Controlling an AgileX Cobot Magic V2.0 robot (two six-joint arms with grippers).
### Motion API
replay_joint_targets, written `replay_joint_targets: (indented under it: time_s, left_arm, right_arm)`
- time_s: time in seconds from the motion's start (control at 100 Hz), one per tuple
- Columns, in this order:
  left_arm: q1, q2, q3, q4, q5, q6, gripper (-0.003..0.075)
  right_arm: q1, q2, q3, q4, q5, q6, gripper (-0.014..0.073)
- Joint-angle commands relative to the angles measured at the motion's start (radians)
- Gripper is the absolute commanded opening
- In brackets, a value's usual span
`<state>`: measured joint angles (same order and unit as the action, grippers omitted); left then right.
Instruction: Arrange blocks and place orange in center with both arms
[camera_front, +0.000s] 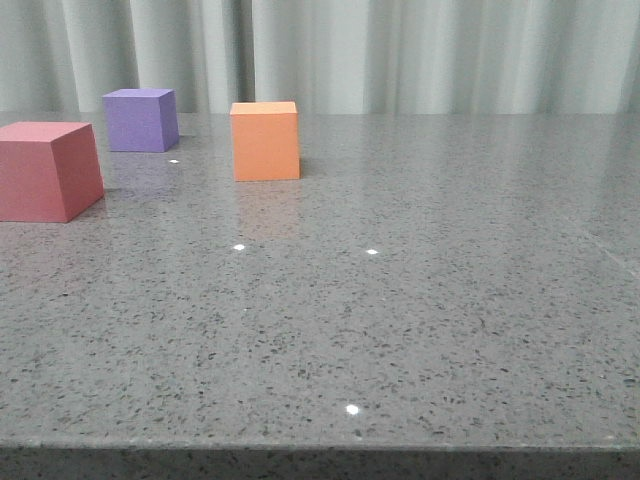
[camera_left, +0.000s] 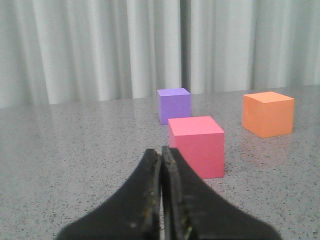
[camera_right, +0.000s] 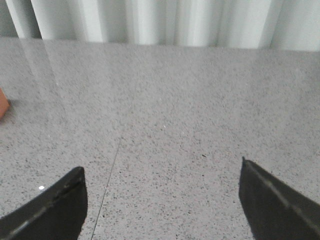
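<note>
Neither arm is seen from the front, yet the left gripper (camera_left: 161, 150) is shown pressed closed just short of the pink block (camera_front: 45, 170), the purple block (camera_front: 141, 119) behind it, the orange block (camera_front: 265, 140) off to its right (standing apart), while the right gripper (camera_right: 162, 172) is spread wide over bare table (camera_right: 190, 100).

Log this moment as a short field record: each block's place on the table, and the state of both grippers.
red-pink cube: front view, far left, nearest the camera of the three
purple cube: behind the red-pink cube, farthest back
orange cube: right of the other two, apart from both
table: grey speckled stone
left gripper: shut, empty, short of the red-pink cube
right gripper: open, empty, over bare table
</note>
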<state>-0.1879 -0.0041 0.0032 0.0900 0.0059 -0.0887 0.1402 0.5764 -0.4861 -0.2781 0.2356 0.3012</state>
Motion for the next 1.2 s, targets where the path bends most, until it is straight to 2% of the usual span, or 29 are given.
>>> replay_joint_targets:
  time_s: [0.0, 0.15, 0.27, 0.53, 0.65, 1.19]
  left_arm:
    - [0.003, -0.037, 0.043, -0.006, -0.073, -0.005, -0.002]
    - [0.003, -0.037, 0.043, -0.006, -0.073, -0.005, -0.002]
    - [0.003, -0.037, 0.043, -0.006, -0.073, -0.005, -0.002]
    - [0.003, -0.037, 0.043, -0.006, -0.073, -0.005, -0.002]
    - [0.003, -0.037, 0.043, -0.006, -0.073, -0.005, -0.002]
    - [0.003, -0.037, 0.043, -0.006, -0.073, -0.005, -0.002]
  right_arm:
    - [-0.009, -0.018, 0.0, -0.013, -0.106, 0.003, 0.0612]
    - [-0.009, -0.018, 0.011, -0.014, -0.107, 0.002, 0.0608]
    - [-0.009, -0.018, 0.011, -0.014, -0.119, 0.002, 0.0519]
    - [-0.009, -0.018, 0.011, -0.014, -0.131, 0.002, 0.0043]
    - [-0.009, -0.018, 0.011, -0.014, -0.131, 0.002, -0.0109]
    - [-0.009, -0.018, 0.011, -0.014, -0.131, 0.002, -0.011]
